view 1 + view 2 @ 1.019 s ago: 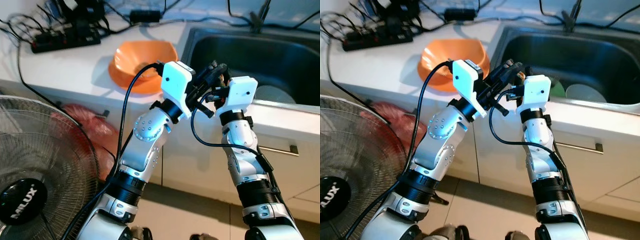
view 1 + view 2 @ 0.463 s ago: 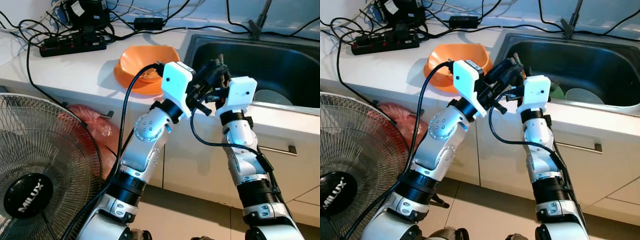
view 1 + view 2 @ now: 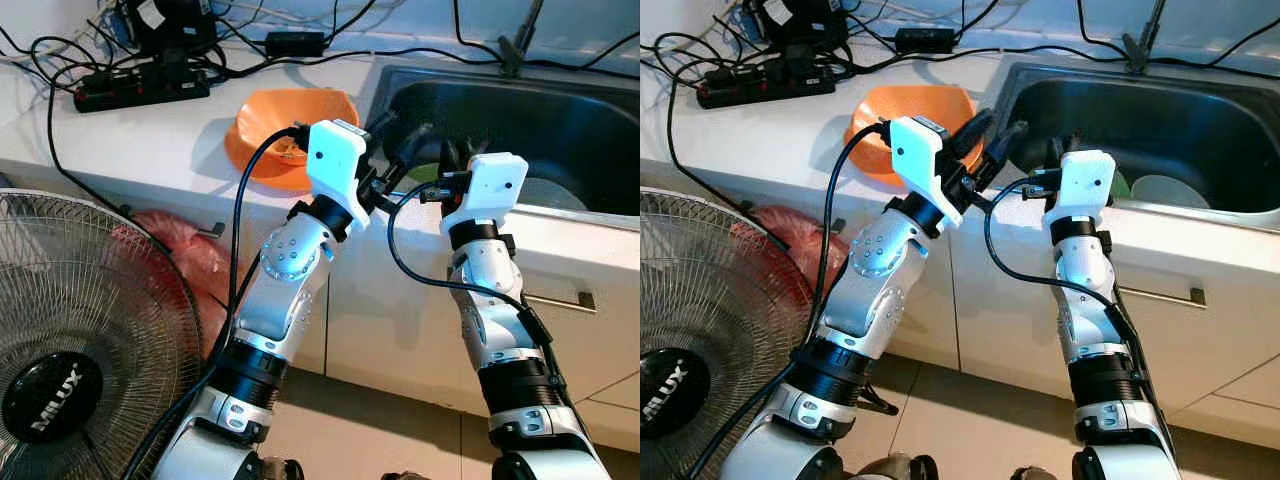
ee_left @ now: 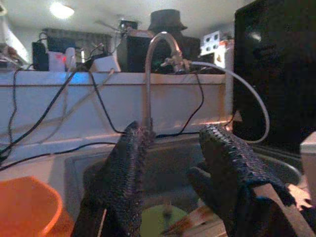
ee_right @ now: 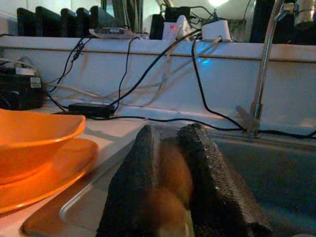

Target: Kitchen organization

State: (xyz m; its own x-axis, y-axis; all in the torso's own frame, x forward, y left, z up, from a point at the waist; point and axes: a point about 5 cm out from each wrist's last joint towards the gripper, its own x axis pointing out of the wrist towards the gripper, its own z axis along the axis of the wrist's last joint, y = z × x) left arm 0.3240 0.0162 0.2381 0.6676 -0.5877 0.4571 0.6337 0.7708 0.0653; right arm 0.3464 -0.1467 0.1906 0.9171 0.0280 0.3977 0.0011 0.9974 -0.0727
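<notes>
My left gripper (image 3: 400,145) has just let go and spread wide, pulling away from my right gripper (image 5: 170,182), which now alone pinches the small brown object (image 5: 170,170) above the sink (image 3: 560,110) edge, handover apparently complete.

Orange bowl (image 3: 290,128) on white counter (image 3: 140,140); dark sink (image 3: 560,120); black tool fingers (image 4: 123,173).
</notes>
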